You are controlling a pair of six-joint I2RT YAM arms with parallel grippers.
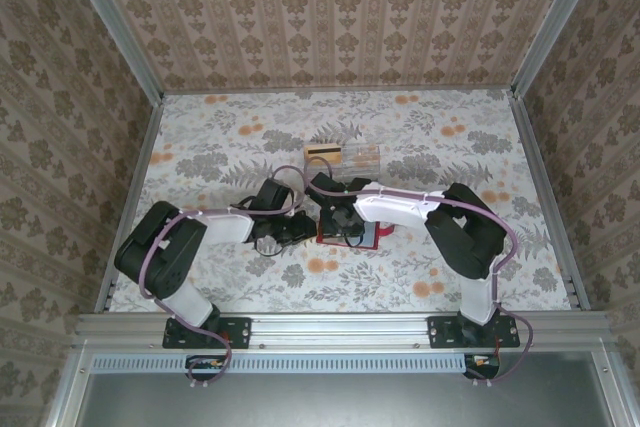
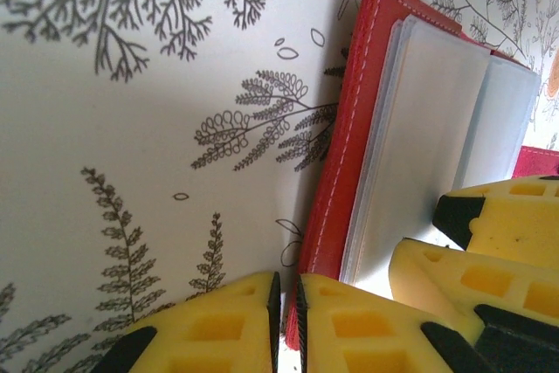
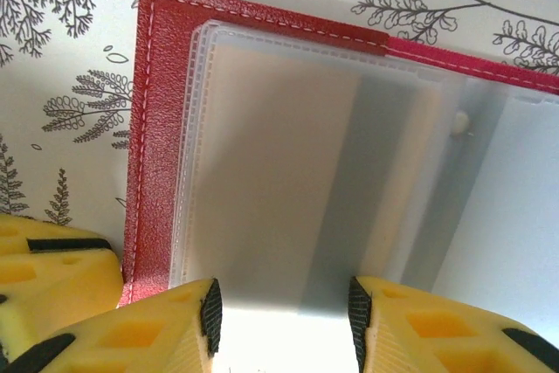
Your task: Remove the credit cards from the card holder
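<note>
Top external view: the two arms meet at the middle of the floral tabletop (image 1: 470, 147), where the card holder (image 1: 371, 238) lies open and flat, partly covered by the right gripper (image 1: 340, 219), with the left gripper (image 1: 288, 233) just beside its left edge. Behind them, apart from the holder, a clear tray (image 1: 362, 160) stands with a tan credit card (image 1: 322, 151) bearing a dark stripe at its left end. In the left wrist view the left gripper (image 2: 286, 293) has its jaws pressed almost together, only a thin slit between them, at the corner of the card holder's (image 2: 339, 137) red cover; whether they pinch the cover I cannot tell. The right gripper's yellow fingers (image 2: 502, 216) rest on the cloudy plastic sleeves (image 2: 419, 128) beside it. In the right wrist view the right gripper (image 3: 281, 310) has its jaws spread apart over the near edge of the sleeves (image 3: 271, 155), which lie stacked inside the card holder (image 3: 157, 128). A beige tint and a grey band show through the sleeves, too blurred to name.
</note>
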